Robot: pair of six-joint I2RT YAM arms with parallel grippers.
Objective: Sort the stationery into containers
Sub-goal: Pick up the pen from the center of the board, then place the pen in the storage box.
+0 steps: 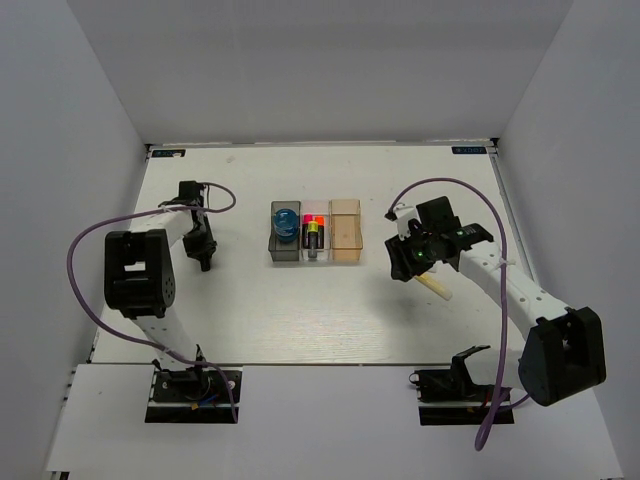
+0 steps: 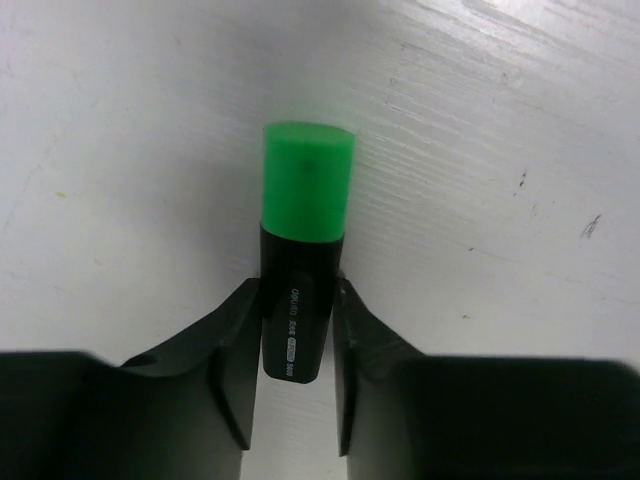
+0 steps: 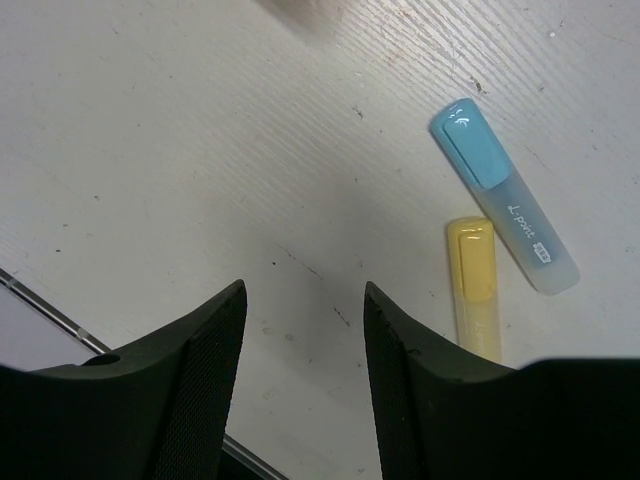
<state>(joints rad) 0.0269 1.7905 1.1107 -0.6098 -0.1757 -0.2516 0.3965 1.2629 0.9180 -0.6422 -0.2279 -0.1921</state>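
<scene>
While the left fingers (image 2: 232, 360) grasp the green highlighter (image 2: 303, 240) on the surface (image 2: 500, 150), the right fingers (image 3: 205, 370) stand released beside a yellow bar (image 3: 472, 285).

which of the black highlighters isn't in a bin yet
The green-capped highlighter, on the table in the left gripper; the red-capped and yellow-capped ones lie in the clear bin.

Bare table (image 1: 300, 310) in front of bins (image 1: 345, 230). Just beside right gripper (image 3: 303, 295): blue bar (image 3: 505, 195), yellow bar (image 3: 472, 290). Inside left gripper (image 2: 298, 290): green highlighter (image 2: 305, 200), wedged.
</scene>
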